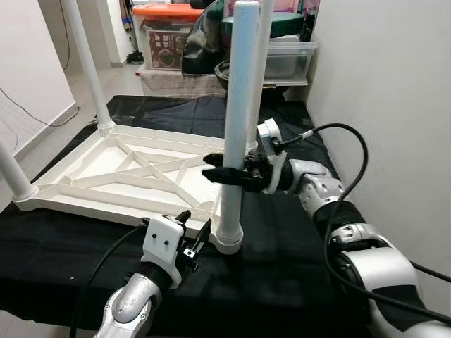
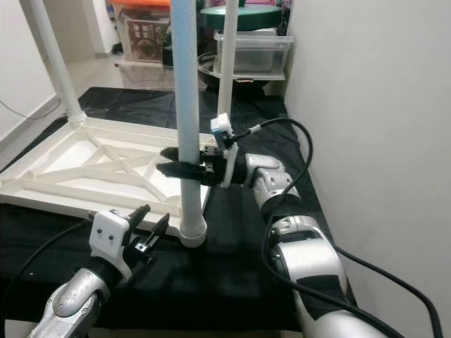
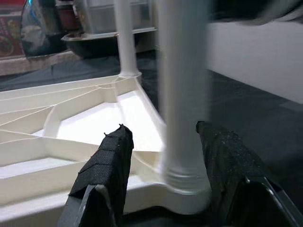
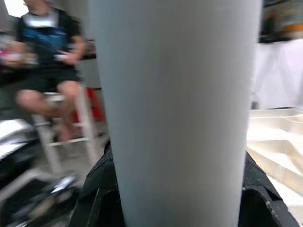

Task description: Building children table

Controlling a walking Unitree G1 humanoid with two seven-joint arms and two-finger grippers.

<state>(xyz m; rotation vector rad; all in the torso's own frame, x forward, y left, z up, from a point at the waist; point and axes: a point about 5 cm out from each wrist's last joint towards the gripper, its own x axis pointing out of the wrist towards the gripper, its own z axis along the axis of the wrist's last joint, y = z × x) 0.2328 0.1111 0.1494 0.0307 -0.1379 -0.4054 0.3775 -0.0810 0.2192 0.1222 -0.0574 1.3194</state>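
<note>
Black-clothed counter (image 1: 296, 267) carries white tabletop (image 1: 106, 172), upside down, legs up. Bins (image 1: 285, 53) behind, wall at right. Right gripper (image 1: 224, 174): fingers clamped round near leg (image 1: 238, 127), mid-height. Left gripper (image 1: 195, 232): fingers apart, just beside leg base, holding nothing.

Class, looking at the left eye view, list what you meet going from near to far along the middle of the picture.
left gripper → base of the near table leg → right gripper clamped on that leg → upturned white tabletop → storage boxes
</note>
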